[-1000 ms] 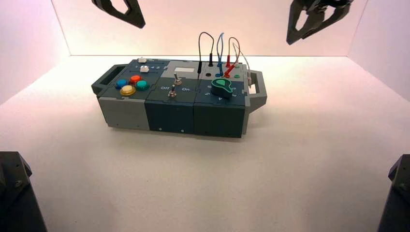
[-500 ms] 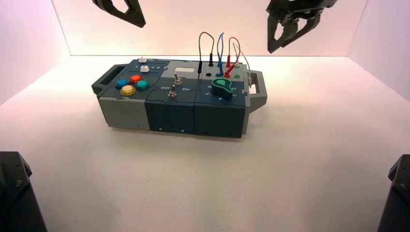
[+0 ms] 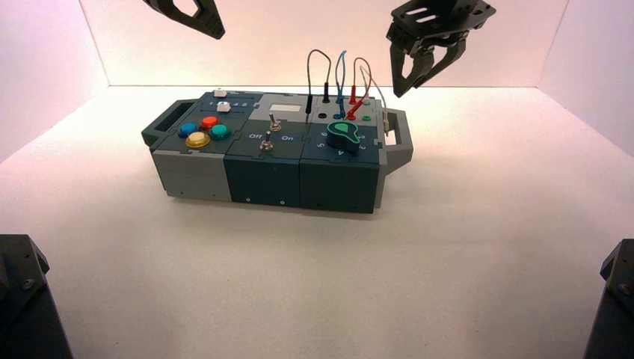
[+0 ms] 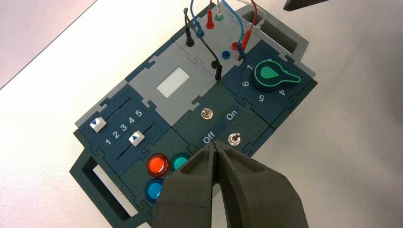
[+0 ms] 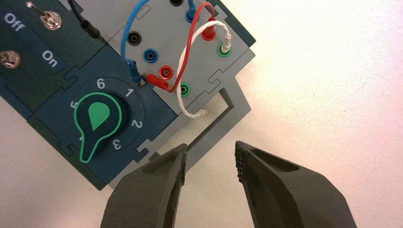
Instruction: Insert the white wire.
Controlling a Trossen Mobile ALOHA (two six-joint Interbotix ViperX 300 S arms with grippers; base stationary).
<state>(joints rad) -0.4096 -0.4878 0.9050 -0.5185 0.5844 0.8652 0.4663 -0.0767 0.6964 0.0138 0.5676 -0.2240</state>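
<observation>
Right gripper (image 5: 211, 161) parted, empty, near box handle (image 5: 228, 121); align with white wire's (image 5: 182, 61) loose plug (image 5: 203, 112); pinch squarely.

Thin looping white wire (image 5: 182, 61), 1 pale plug in a green socket, 1 dangling loose

One box (image 3: 265, 182) has two handles (image 5: 239, 100), four round buttons (image 3: 210, 122), two sliders (image 4: 98, 124), two switches (image 4: 206, 113), one knob (image 5: 98, 116) and one pale window (image 4: 173, 82); there are also eight sockets (image 5: 150, 55), two per colour in four colours, and four wires (image 5: 179, 97)
</observation>
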